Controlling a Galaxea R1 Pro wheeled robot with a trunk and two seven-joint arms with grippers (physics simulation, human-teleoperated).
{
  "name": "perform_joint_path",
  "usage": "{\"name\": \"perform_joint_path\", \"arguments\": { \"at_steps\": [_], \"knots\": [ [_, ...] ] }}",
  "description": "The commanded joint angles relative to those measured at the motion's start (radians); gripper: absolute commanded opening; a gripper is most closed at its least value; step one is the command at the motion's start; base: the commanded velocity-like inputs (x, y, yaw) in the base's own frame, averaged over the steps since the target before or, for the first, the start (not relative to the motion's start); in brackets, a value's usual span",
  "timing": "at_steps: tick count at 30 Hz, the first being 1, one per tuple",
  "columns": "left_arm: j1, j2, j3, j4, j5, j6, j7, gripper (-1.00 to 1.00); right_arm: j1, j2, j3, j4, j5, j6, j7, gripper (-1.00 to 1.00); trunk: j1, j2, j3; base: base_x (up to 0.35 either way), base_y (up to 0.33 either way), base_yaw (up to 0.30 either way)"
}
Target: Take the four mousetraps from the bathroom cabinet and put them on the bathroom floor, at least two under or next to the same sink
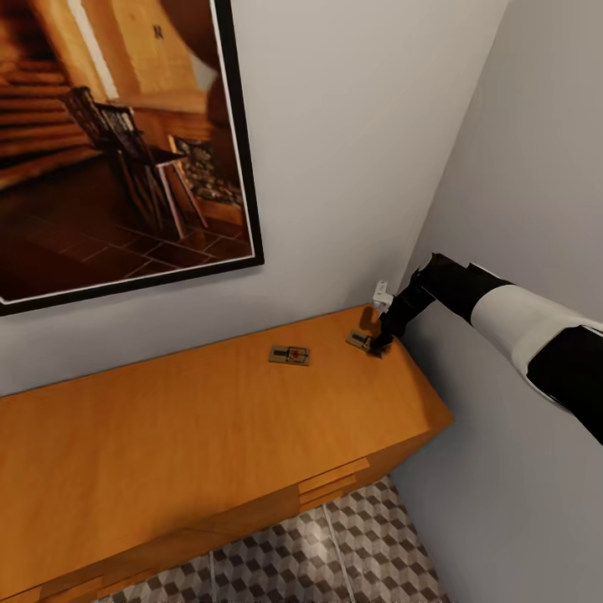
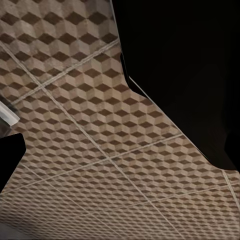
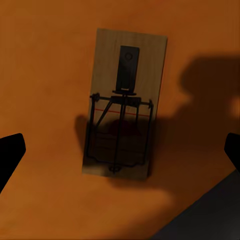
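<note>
Spread right gripper (image 3: 120, 155) above corner mousetrap (image 3: 125, 105) on cabinet (image 1: 209, 419); pickup step; next: lower, pinch.

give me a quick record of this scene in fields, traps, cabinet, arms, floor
traps seen: two, both flat on the cabinet top
corner trap: near the cabinet's far right corner, under the right gripper
middle trap: lying apart from it, further from the side wall
cabinet: orange-brown, against the wall under a framed picture
right gripper: open, fingertips either side of the corner trap, not yet closed on it
left gripper: cannot tell its state; its camera faces the floor
floor: cube-pattern tiles, no trap seen on it
</note>
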Motion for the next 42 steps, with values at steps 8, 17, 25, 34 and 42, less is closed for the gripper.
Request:
{"name": "perform_joint_path", "arguments": {
  "at_steps": [8,17,25,34,42],
  "knots": [
    [-0.001,-0.001,-0.008,0.004,0.009,-0.005,0.002,1.00,-0.001,-0.001,0.006,-0.003,-0.007,0.009,0.001,1.00,0.000,-0.002,-0.010,0.000,0.000,0.000],
    [-0.001,-0.001,-0.008,0.004,0.009,-0.005,0.002,1.00,-0.001,-0.001,0.006,-0.003,-0.008,0.009,0.001,1.00,0.000,-0.002,-0.020,0.000,0.000,0.000],
    [-0.001,-0.001,-0.008,0.004,0.009,-0.005,0.002,1.00,-0.001,-0.001,0.006,-0.003,-0.008,0.009,0.001,1.00,0.000,-0.002,-0.029,0.000,0.000,0.000],
    [-0.001,-0.001,-0.008,0.004,0.009,-0.005,0.002,1.00,-0.001,-0.001,0.006,-0.003,-0.008,0.009,0.001,1.00,0.000,-0.002,-0.039,0.000,0.000,0.000],
    [-0.001,-0.001,-0.008,0.004,0.009,-0.005,0.002,1.00,-0.001,-0.001,0.006,-0.003,-0.008,0.010,0.001,1.00,0.000,-0.002,-0.047,0.000,0.000,0.000]
  ]
}}
